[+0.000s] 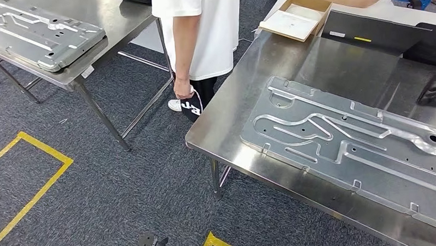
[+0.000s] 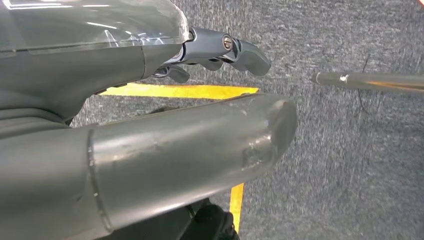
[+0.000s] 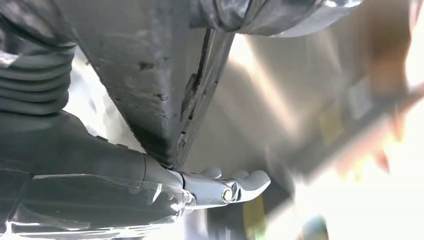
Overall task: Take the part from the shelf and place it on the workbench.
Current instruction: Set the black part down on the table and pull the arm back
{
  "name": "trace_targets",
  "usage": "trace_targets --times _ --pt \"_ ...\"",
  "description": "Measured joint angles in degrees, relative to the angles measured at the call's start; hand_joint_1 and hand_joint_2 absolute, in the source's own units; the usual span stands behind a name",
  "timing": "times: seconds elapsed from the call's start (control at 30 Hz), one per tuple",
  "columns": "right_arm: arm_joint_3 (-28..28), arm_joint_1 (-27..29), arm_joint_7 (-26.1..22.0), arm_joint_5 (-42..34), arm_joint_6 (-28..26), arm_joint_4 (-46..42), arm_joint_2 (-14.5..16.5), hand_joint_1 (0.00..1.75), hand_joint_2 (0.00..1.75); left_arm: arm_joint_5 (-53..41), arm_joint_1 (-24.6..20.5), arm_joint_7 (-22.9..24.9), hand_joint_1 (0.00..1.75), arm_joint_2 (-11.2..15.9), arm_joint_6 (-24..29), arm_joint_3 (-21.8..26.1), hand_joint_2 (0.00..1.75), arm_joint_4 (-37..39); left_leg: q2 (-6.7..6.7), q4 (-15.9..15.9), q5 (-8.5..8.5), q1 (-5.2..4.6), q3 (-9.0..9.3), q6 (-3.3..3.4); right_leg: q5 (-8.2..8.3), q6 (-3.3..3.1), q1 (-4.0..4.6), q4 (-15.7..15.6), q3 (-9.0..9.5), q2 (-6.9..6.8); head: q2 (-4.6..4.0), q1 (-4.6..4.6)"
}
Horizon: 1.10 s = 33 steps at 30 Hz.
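Part point(image 1: 348, 146), a big stamped metal panel, lies flat on the workbench point(image 1: 242, 100), w/ one edge running along the table's near side. Right hand point(image 1: 434, 89) holds another part over the bare steel behind the panel, dark and mostly cut off by the frame edge. In the right wrist view the fingers point(image 3: 247, 181) stick out over the shiny steel, gripping the dark part. Left hand point(image 2: 220, 50) hangs over grey carpet and yellow tape point(image 2: 180, 91), fingers point(image 2: 247, 54) loosely curved, nothing in them. Person in a white tee point(image 1: 201, 30) stands btw the two tables.
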Motion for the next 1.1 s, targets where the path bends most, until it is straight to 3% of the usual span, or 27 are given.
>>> trace_targets --times 0.1,0.17,0.2,0.23,0.3,0.33,0.4,0.43,0.47,0.5,0.57,0.6,0.63,0.67,0.7,0.77,0.8,0.87,0.93,0.97,1.0,1.07,1.1 --pt "-0.6 6.3 -5.7 3.1 -35.0 -5.8 3.3 0.0 0.0 0.0 -0.1 -0.1 0.0 -0.4 1.0 0.0 0.0 0.0 -0.15 -11.4 5.34 -0.32 5.11 1.08 -0.12 0.11 0.38 0.0 0.24 0.18 0.0 0.02" --pt "-0.6 9.5 -7.0 1.5 -56.7 -9.1 4.7 0.0 0.0 -0.1 -0.1 -0.2 0.0 -0.7 1.2 0.0 0.0 0.0 -0.35 -14.4 5.92 -0.61 6.37 1.3 -0.12 0.54 0.4 -0.1 0.2 -0.13 0.0 0.02" --pt "-0.6 10.4 -6.6 -0.5 -63.9 -10.5 5.2 0.0 0.0 -0.1 0.0 -0.2 0.0 -0.8 1.0 0.0 0.0 0.0 -0.43 -14.7 6.04 -0.68 6.37 1.29 -0.07 0.84 0.37 -0.2 0.23 -0.29 0.01 0.01" --pt "-0.6 10.8 -5.9 -2.7 -67.7 -11.4 5.6 0.0 0.0 -0.1 0.1 -0.3 0.0 -0.8 0.9 0.0 0.0 0.0 -0.49 -15.1 6.28 -0.61 6.51 1.42 -0.15 1.13 0.25 -0.2 0.28 -0.41 0.01 0.01" --pt "-0.6 10.5 -4.0 -8.6 -66.8 -12.1 6.2 0.0 0.0 -0.1 0.1 -0.4 0.0 -0.9 0.3 0.0 0.0 0.0 -0.53 -16.0 6.88 -0.43 6.81 1.83 -1.54 1.55 0.12 1.3 -0.35 -0.51 0.02 0.04" --pt "-0.6 9.9 -2.9 -11.7 -62.3 -11.9 6.2 0.0 0.0 -0.1 0.0 -0.4 0.0 -0.8 -0.1 0.0 0.0 0.0 -0.5 -16.4 7.17 -0.33 6.9 2.0 -3.12 1.69 0.08 3.7 -1.42 -0.53 0.01 0.07" --pt "-0.2 8.4 0.0 -19.3 -45.5 -10.8 5.5 0.0 0.0 0.0 0.0 -0.4 0.0 -0.8 -0.7 0.0 0.0 0.0 -0.44 -16.5 7.33 -0.38 6.78 2.14 -6.76 1.92 0.11 10.8 -4.67 -0.53 0.0 0.08" --pt "0.0 7.9 1.7 -23.5 -33.1 -10.2 4.7 0.0 0.0 0.0 0.1 -0.4 0.0 -0.8 -0.9 0.0 0.0 0.0 -0.41 -16.4 7.32 -0.39 6.73 2.13 -7.67 2.06 0.12 13.6 -5.94 -0.53 0.0 0.09" --pt "0.3 7.7 3.3 -28.1 -18.1 -9.8 3.5 0.0 0.0 0.0 0.1 -0.4 0.0 -0.8 -1.1 0.0 0.0 0.0 -0.4 -16.3 7.29 -0.38 6.71 2.15 -7.46 2.2 0.06 14.6 -6.35 -0.55 0.0 0.08" --pt "0.4 7.9 4.4 -32.6 -1.7 -9.9 2.1 0.0 0.0 -0.1 0.2 -0.4 0.0 -0.8 -1.1 0.0 0.0 0.0 -0.42 -16.1 7.2 -0.34 6.68 2.14 -6.15 2.34 -0.05 13.3 -5.67 -0.58 0.0 0.09" --pt "0.5 8.6 4.6 -38.6 30.0 -11.3 -0.1 0.0 0.0 -0.1 0.4 -0.4 0.0 -0.8 -1.1 0.0 0.0 0.0 -0.57 -15.6 6.79 -0.27 6.62 1.88 -2.41 2.75 -0.31 6.6 -2.2 -0.75 0.0 0.09" --pt "0.7 8.7 3.3 -38.8 40.7 -12.2 -0.5 0.0 0.0 -0.2 0.4 -0.4 0.0 -0.8 -1.1 0.1 0.0 0.0 -0.69 -15.2 6.53 -0.32 6.47 1.6 -1.31 2.78 -0.21 3.3 -0.59 -0.8 0.0 0.08" --pt "1.0 8.8 1.6 -36.9 46.9 -13.1 -0.6 0.0 0.0 -0.2 0.3 -0.4 0.0 -0.8 -0.9 0.1 0.0 0.0 -0.77 -14.9 6.36 -0.39 6.31 1.28 -0.87 2.58 -0.03 1.3 0.39 -0.79 0.0 0.05" --pt "1.3 8.9 0.2 -33.3 49.3 -13.8 -0.3 0.0 0.0 -0.2 0.3 -0.4 0.0 -0.8 -0.7 0.1 0.0 0.0 -0.81 -14.7 6.26 -0.46 6.17 0.98 -1.09 2.21 0.21 0.5 0.75 -0.73 0.0 0.04" --pt "1.6 8.7 -0.3 -29.1 48.3 -14.3 0.1 0.0 0.0 -0.2 0.2 -0.4 0.0 -0.9 -0.6 0.1 0.0 0.0 -0.77 -14.6 6.26 -0.51 6.09 0.78 -1.11 1.68 0.4 0.2 0.78 -0.59 0.0 0.0" --pt "2.5 8.3 2.9 -24.1 43.6 -14.4 0.9 0.0 0.0 -0.3 0.1 -0.4 0.0 -1.0 -0.5 0.1 0.0 0.0 -0.61 -14.2 5.81 -0.64 5.94 0.26 -0.97 0.79 0.09 0.2 0.69 -0.39 0.0 0.0" --pt "3.1 7.5 6.1 -23.8 38.6 -13.8 1.3 0.0 0.0 -0.4 0.0 -0.4 0.0 -1.0 -0.7 0.1 0.0 0.0 -0.53 -12.8 4.85 -0.66 5.36 -0.09 -0.83 0.41 -0.11 0.1 0.64 -0.32 0.0 -0.1" --pt "5.1 4.3 12.4 -24.5 23.9 -11.7 1.2 0.0 0.0 -0.4 -0.1 -0.5 0.0 -1.0 -1.1 0.2 0.0 0.0 -0.44 -7.0 1.42 -0.44 2.62 -0.77 -0.68 -0.06 -0.31 0.0 0.52 -0.32 0.0 -0.26" --pt "8.0 0.4 15.4 -21.7 6.9 -9.7 0.5 0.0 0.0 -0.4 0.0 -0.5 0.0 -1.0 -1.0 0.2 0.0 0.0 -0.35 0.0 -1.44 -0.16 -0.72 -1.02 -0.67 -0.16 -0.22 0.1 0.4 -0.5 0.0 -0.33" --pt "9.5 -1.2 15.6 -18.8 -2.3 -9.2 0.5 0.0 0.0 -0.4 0.2 -0.5 0.0 -1.0 -0.8 0.3 0.0 0.0 -0.32 1.5 -1.43 -0.09 -1.46 -0.96 -0.68 -0.18 -0.11 0.1 0.41 -0.58 0.0 -0.33" --pt "10.9 -2.2 15.3 -15.8 -11.9 -8.8 0.9 0.0 0.0 -0.5 0.3 -0.4 0.0 -1.0 -0.6 0.3 0.0 0.0 -0.31 0.9 -0.29 -0.08 -1.15 -0.75 -0.71 -0.22 0.03 0.1 0.49 -0.55 0.0 -0.32" --pt "12.6 -2.8 14.0 -12.4 -29.4 -8.2 2.4 0.0 0.0 -0.6 0.3 -0.4 0.0 -1.1 -0.1 0.3 0.0 0.0 -0.36 -6.1 3.95 -0.28 2.1 0.17 -0.8 -0.3 0.28 0.1 0.75 -0.3 0.0 -0.32" --pt "13.0 -2.9 13.3 -11.9 -34.9 -7.9 3.1 0.0 0.0 -0.7 0.2 -0.4 0.0 -1.1 0.0 0.3 0.0 0.0 -0.37 -9.7 5.48 -0.44 3.95 0.75 -0.83 -0.29 0.42 0.0 0.82 -0.14 0.0 -0.32"
